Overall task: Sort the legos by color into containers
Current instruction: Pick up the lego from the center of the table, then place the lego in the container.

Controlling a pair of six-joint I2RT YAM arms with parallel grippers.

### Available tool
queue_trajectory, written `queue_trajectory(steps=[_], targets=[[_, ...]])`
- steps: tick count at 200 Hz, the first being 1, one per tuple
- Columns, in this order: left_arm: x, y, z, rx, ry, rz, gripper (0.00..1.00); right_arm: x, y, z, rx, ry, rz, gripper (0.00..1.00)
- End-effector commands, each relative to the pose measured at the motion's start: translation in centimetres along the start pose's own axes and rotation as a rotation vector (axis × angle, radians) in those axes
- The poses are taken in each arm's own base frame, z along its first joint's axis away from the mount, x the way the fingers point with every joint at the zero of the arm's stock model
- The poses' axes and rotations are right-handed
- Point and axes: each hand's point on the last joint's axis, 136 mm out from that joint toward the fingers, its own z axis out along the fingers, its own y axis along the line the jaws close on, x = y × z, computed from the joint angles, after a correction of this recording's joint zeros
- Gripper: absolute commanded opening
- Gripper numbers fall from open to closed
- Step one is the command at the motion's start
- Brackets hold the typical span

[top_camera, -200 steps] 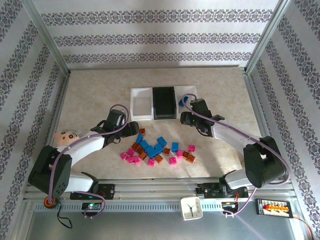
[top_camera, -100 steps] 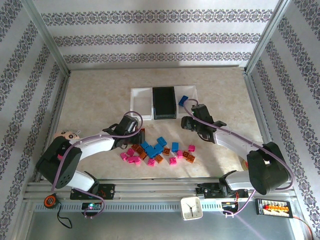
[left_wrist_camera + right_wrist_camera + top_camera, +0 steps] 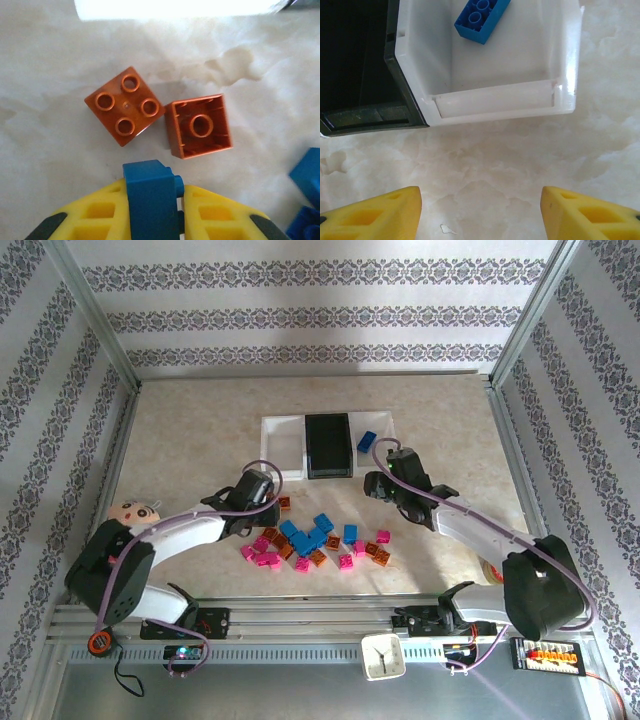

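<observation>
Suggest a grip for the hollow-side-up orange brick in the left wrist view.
Come straight down on the hollow-side-up orange brick and pinch its far and near outer walls: flat, parallel, nothing against either. The wall toward the studs-up orange brick nearly touches that brick's corner, so a finger probably won't fit there.

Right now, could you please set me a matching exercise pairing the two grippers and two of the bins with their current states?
Things:
1 left gripper
2 right gripper
3 right white bin
4 black bin

States:
A open above bare table
B shut on a blue brick
C middle of the row
D one long blue brick lying inside

Pairs: 1-B, 2-A, 3-D, 4-C
</observation>
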Motion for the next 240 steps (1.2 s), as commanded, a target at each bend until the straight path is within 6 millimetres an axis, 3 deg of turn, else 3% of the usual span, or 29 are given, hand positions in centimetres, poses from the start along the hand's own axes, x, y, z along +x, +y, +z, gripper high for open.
queue_trajectory(steps=[1,20,42,69,102,109,140,158,192,213,240], targets=[[-2.3,-2.9,-3.1,0.062,-0.063,0.037,0.14,-0.5,-1.1,-0.8,0.026,-0.051,0.045,0.64],[-4.4,-5.8,-4.4,0.125,-0.101,0.062,0.12,-0.5,-1.9,-1.5,0.040,-0.077,0.069,0.64],[-7.8,-10.5,-4.0,0.241,-0.123,0.060,0.12,0.0,-3.0,-2.2,0.058,-0.101,0.095,0.64],[-12.2,-16.6,-1.9,0.315,-0.140,0.108,0.11,1.2,-3.9,-2.7,0.068,-0.095,0.109,0.64],[-16.8,-21.0,2.0,0.334,-0.138,0.125,0.11,2.6,-4.6,-3.2,0.077,-0.073,0.105,0.64],[-17.0,-21.4,3.5,0.325,-0.123,0.127,0.11,2.9,-4.7,-3.2,0.078,-0.067,0.104,0.64],[-20.2,-24.3,6.2,0.338,-0.133,0.127,0.11,3.7,-5.0,-3.4,0.076,-0.049,0.103,0.64],[-21.6,-24.7,7.8,0.317,-0.136,0.123,0.12,3.9,-4.8,-3.5,0.066,-0.040,0.104,0.64],[-23.1,-24.9,10.0,0.302,-0.114,0.097,0.33,4.4,-4.5,-3.7,0.048,-0.017,0.101,0.65],[-23.8,-24.9,9.5,0.321,-0.111,0.069,0.49,4.9,-4.2,-3.8,0.032,0.011,0.097,0.66],[-24.6,-25.5,6.1,0.378,-0.146,0.067,0.61,6.3,-3.9,-3.7,0.028,0.059,0.100,0.66]])
